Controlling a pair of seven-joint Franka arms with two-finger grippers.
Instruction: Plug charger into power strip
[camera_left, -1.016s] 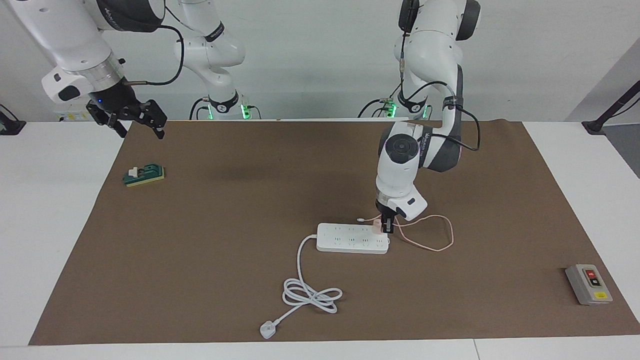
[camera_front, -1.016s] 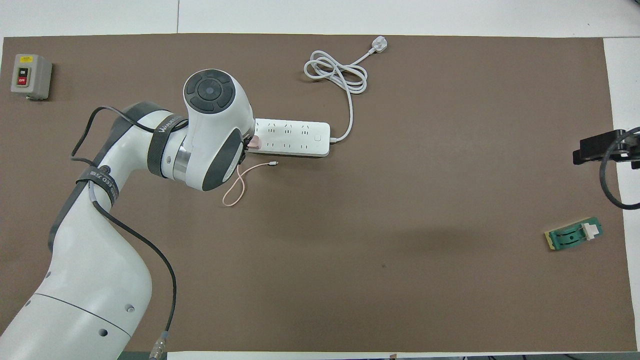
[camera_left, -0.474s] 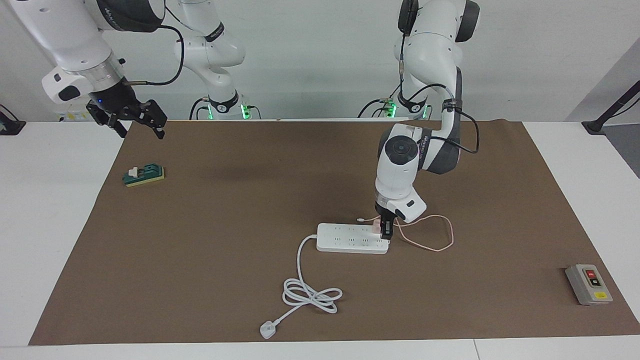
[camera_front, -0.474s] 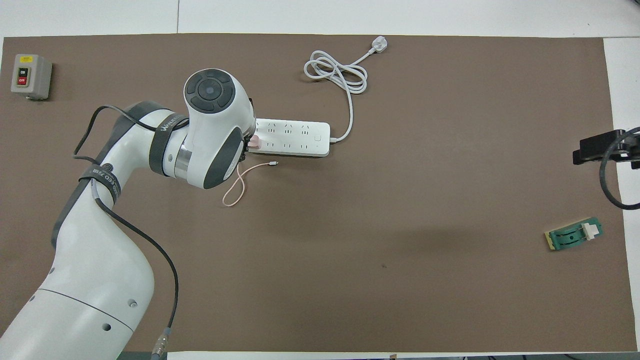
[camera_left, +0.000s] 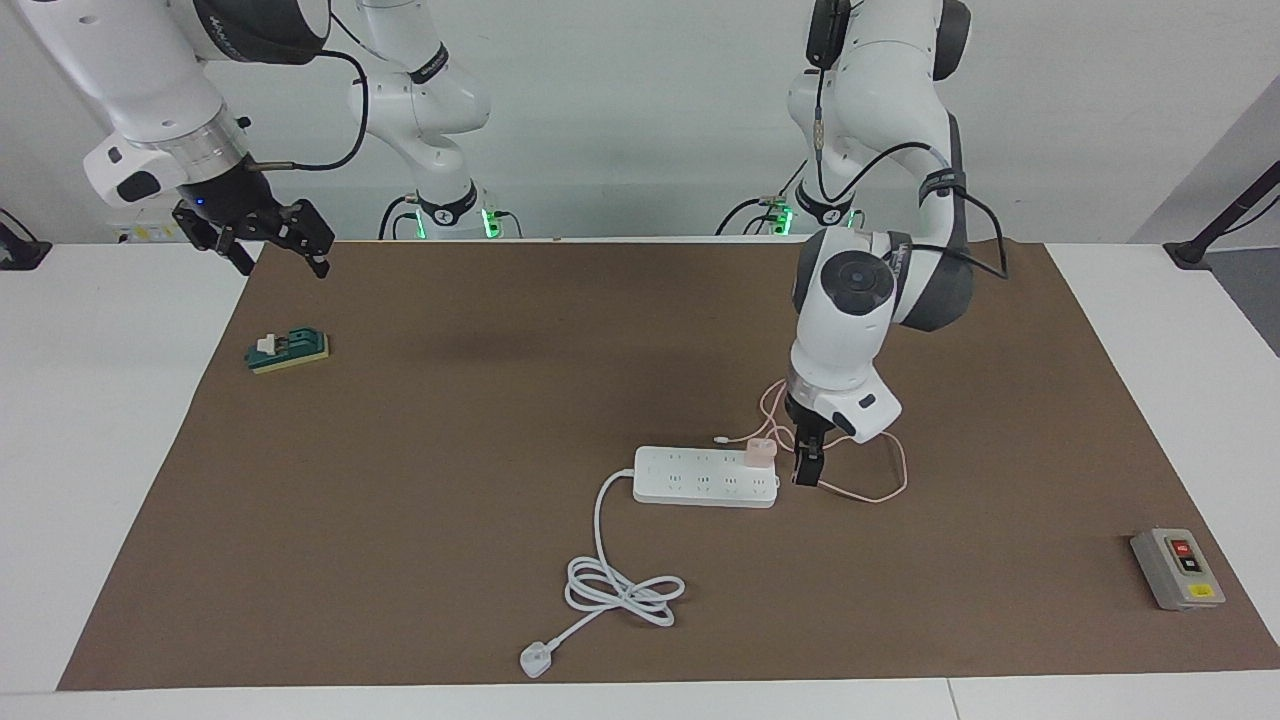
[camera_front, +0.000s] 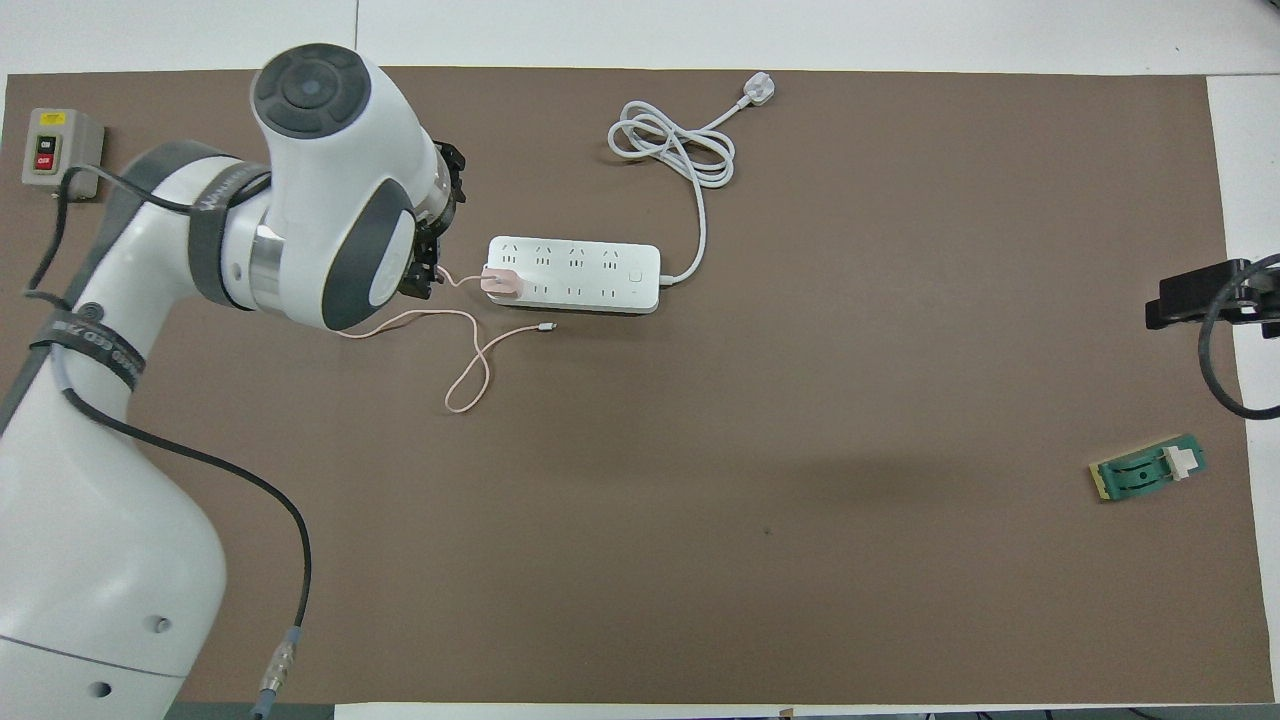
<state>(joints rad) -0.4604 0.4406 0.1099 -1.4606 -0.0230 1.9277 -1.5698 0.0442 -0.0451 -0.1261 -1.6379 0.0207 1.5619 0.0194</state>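
Note:
The white power strip (camera_left: 700, 478) (camera_front: 585, 276) lies mid-mat. The pale-pink charger (camera_left: 759, 453) (camera_front: 498, 283) stands upright on the strip's end toward the left arm's side, free of any grip. Its thin pink cable (camera_left: 880, 492) (camera_front: 470, 385) loops on the mat beside the strip, and one strand lies below my left gripper. My left gripper (camera_left: 808, 464) (camera_front: 435, 265) hangs open just off that end of the strip, beside the charger, with nothing in it. My right gripper (camera_left: 268, 243) (camera_front: 1200, 296) waits open over the mat's edge at the right arm's end.
The strip's thick white cord (camera_left: 620, 588) (camera_front: 672, 146) coils on the mat, farther from the robots, and ends in a white plug (camera_left: 536, 660) (camera_front: 758, 90). A green block (camera_left: 288, 351) (camera_front: 1150, 472) lies off to one side of the right gripper. A grey button box (camera_left: 1177, 568) (camera_front: 60, 150) sits at the left arm's end.
My left gripper has opened, let go of the charger and drawn off the strip's end toward the left arm's side. The charger stays on the strip. The right arm has not moved.

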